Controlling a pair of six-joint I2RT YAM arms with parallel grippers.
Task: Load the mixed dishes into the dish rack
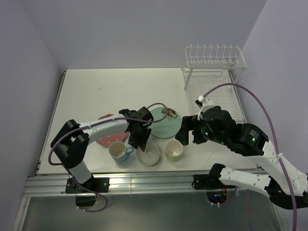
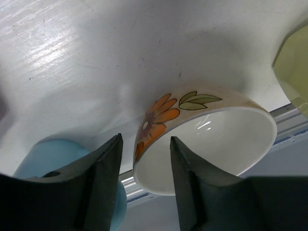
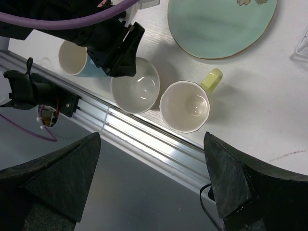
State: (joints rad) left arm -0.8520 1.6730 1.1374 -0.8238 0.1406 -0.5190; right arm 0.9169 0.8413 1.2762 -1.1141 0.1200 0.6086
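Observation:
The cream bowl (image 1: 148, 155) with an orange flower on its side sits near the table's front edge, between the blue mug (image 1: 119, 150) and the pale yellow-green mug (image 1: 173, 150). My left gripper (image 1: 139, 142) is open and straddles the bowl's back-left rim: one finger is outside it, the other inside. The mint-green plate (image 1: 165, 122) lies behind the bowl. The pink plate (image 1: 109, 136) lies partly under the left arm. My right gripper (image 1: 188, 138) is open and empty above the yellow-green mug (image 3: 185, 107). The white dish rack (image 1: 214, 72) stands at the back right.
The aluminium rail (image 1: 144, 183) runs along the table's front edge just beyond the mugs. The rack's lower basket tray (image 1: 216, 98) reaches forward under my right arm. The blue mug (image 2: 53, 154) is close beside my left outer finger.

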